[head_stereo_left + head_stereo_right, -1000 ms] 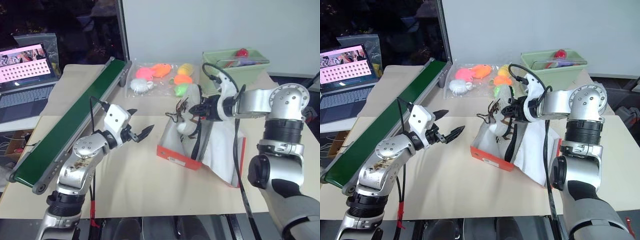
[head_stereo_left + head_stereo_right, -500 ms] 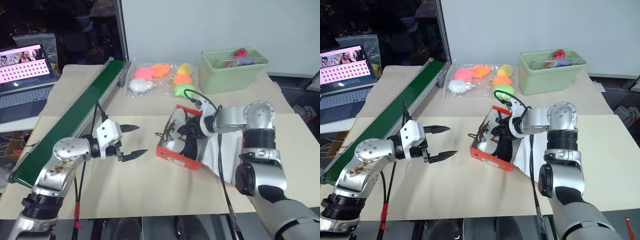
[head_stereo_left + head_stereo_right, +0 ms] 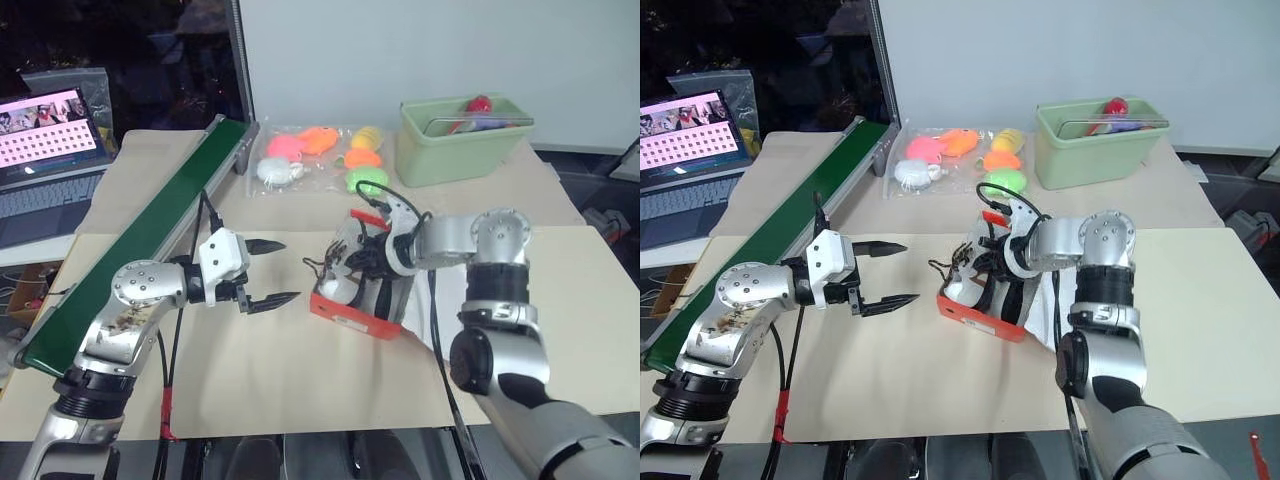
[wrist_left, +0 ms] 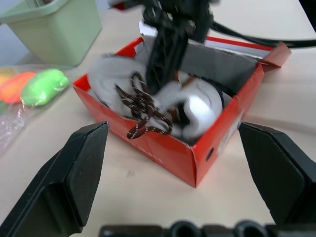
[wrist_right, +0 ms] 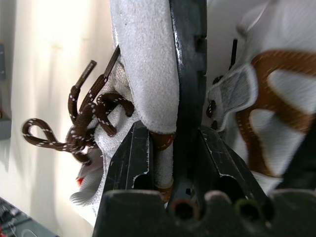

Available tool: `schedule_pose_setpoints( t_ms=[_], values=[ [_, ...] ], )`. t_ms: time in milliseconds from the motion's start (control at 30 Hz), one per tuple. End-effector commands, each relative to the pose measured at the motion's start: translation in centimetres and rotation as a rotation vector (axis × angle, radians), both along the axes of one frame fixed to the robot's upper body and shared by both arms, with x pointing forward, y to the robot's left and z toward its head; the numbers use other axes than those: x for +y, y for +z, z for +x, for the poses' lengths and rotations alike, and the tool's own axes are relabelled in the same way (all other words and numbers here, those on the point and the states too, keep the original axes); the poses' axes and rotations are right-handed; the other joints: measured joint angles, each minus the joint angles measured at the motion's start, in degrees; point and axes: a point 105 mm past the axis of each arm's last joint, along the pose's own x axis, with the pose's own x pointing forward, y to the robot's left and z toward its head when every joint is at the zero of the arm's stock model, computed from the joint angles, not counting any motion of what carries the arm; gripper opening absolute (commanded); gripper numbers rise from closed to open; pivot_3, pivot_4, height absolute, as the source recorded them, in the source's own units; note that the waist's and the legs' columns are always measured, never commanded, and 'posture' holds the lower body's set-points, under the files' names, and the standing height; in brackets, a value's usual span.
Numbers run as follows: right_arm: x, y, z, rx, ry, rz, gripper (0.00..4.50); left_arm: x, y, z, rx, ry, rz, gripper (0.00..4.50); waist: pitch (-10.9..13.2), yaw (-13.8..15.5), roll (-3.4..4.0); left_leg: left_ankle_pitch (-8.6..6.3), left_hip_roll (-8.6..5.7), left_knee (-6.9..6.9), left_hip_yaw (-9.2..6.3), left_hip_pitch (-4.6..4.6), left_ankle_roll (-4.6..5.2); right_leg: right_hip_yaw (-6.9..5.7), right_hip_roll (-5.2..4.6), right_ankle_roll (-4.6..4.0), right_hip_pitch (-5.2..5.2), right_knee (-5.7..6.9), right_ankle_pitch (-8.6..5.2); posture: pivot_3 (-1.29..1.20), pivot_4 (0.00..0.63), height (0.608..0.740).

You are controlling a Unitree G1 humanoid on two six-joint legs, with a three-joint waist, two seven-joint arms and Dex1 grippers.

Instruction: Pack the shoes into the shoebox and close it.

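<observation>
Head stereo pair: looks forward and down over the beige table (image 3: 300,380). Left wrist camera: near, level, facing the orange-red cardboard shoebox (image 4: 197,158). Right wrist camera: very close inside that box, on a white sneaker (image 5: 148,64).

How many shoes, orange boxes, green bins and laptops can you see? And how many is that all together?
Shoes: 2
Orange shoebox: 1
Green bin: 1
Laptop: 1
Total: 5
</observation>
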Motion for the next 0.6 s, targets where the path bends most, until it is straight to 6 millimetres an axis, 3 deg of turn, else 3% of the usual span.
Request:
schedule_pose_setpoints(
  t_ms=[33,167,333,567,600],
  values=[
    [-0.4,-1.9,-0.6,0.021,-0.029,-0.056,1.10,-0.1,1.3,-0.1,-0.052,-0.011,-0.007,4.49,0.0,-0.1,0.01,0.00,0.01,0.00,0.00,0.02,0.00,0.00,0.01,0.00,0.00,0.00,0.00,0.00,0.150,0.729],
    [-1.8,-4.0,-0.7,0.060,-0.071,-0.114,1.10,-0.3,1.1,-0.6,-0.050,-0.029,0.002,4.49,0.0,-0.1,0.03,0.00,0.00,0.00,0.00,0.03,0.00,0.00,0.02,0.00,-0.01,0.03,0.00,0.00,0.150,0.729],
    [-3.2,-3.8,0.0,0.017,-0.056,-0.196,1.10,-0.2,1.1,-0.6,-0.049,-0.024,0.006,4.49,0.0,0.3,0.04,0.00,-0.01,0.00,-0.01,0.36,0.00,-0.01,0.01,0.01,0.38,-0.04,-0.01,0.00,0.150,0.729],
    [-0.1,-2.3,0.2,-0.068,0.065,-0.175,1.10,-0.4,1.2,-0.1,-0.059,-0.007,0.002,4.49,-0.1,0.1,0.03,0.00,-0.01,0.02,-0.01,0.48,0.00,0.00,0.02,0.02,0.46,-0.01,-0.02,0.00,0.150,0.729],
    [0.1,-2.2,0.2,-0.076,0.064,-0.158,1.70,-0.4,1.2,-0.1,-0.059,-0.009,0.001,4.50,-0.1,0.1,0.03,0.00,0.00,0.01,-0.01,0.47,0.00,0.00,0.03,0.02,0.45,-0.01,-0.02,0.00,0.150,0.729]
  ],
)
